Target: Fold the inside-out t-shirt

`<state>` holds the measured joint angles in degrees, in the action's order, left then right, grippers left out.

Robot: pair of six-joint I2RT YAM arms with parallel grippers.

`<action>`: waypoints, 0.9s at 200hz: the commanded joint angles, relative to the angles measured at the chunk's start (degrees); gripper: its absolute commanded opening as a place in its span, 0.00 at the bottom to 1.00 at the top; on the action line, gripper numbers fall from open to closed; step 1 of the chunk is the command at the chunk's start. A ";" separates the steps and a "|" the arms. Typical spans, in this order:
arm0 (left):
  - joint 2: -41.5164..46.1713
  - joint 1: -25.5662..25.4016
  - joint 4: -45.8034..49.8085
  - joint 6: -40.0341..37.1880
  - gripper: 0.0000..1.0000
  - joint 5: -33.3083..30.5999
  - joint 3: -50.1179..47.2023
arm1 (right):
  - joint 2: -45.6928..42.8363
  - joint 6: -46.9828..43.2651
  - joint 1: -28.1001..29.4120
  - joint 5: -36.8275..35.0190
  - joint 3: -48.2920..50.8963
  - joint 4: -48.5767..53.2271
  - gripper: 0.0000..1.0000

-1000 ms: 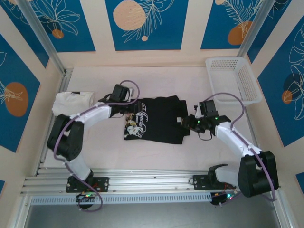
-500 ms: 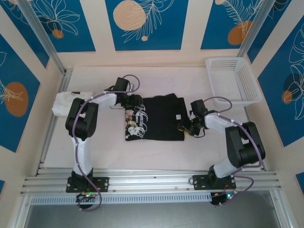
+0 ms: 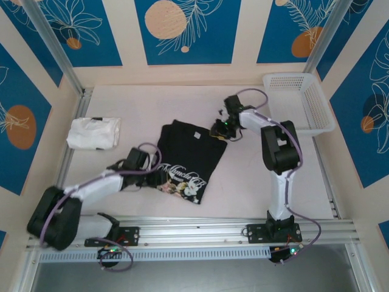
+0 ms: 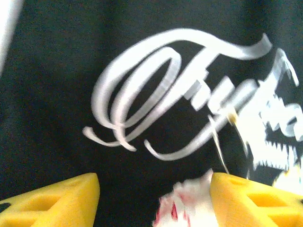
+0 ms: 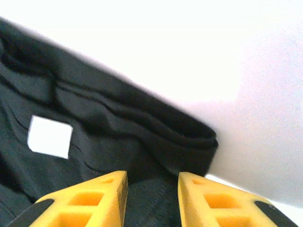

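Observation:
The inside-out t-shirt [image 3: 189, 153], black with white script and a floral print at its near end, lies folded and slanted mid-table. My left gripper [image 3: 159, 176] is at its near-left edge beside the print. Seen from the left wrist, the yellow fingers [image 4: 57, 198] stand wide apart, open, over the printed cloth [image 4: 71, 71] around the gripper [image 4: 155, 182]. My right gripper [image 3: 219, 129] is at the shirt's far right corner. There it [image 5: 152, 182] is part open over a fold of black cloth [image 5: 94, 123] near a white label [image 5: 49, 137].
A white folded garment [image 3: 93, 132] lies at the left side of the table. A white mesh basket [image 3: 289, 76] stands at the back right. An aluminium rail [image 3: 194, 232] runs along the near edge.
The shirt has turned from square-on to slanted and shifted left. My left gripper swung from its far left corner to the near-left edge; my right gripper swung from the near right corner to the far right one.

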<state>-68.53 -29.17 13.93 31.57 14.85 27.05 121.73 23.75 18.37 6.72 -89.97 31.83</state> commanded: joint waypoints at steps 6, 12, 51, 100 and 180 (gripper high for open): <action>12.75 -6.45 3.29 8.45 0.64 3.13 -4.83 | 3.57 -9.28 5.38 -3.30 -13.42 8.83 0.37; 15.63 -6.70 4.56 8.55 0.64 4.11 -4.61 | 3.45 -9.97 5.70 -4.79 -14.42 9.26 0.38; 23.38 -3.38 9.57 -0.09 0.80 -8.76 3.47 | -4.26 -6.95 3.70 -6.20 -3.93 5.39 0.45; -7.81 12.09 0.04 -4.10 0.82 -3.37 20.87 | -15.01 3.61 -1.95 -2.15 14.18 -2.54 0.70; -35.92 16.95 1.77 -8.88 0.82 -0.18 40.22 | -4.78 7.83 0.69 0.57 9.09 -4.06 0.75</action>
<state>-101.62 -12.53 14.37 25.04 12.19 63.83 114.83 29.21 18.52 4.36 -78.15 28.82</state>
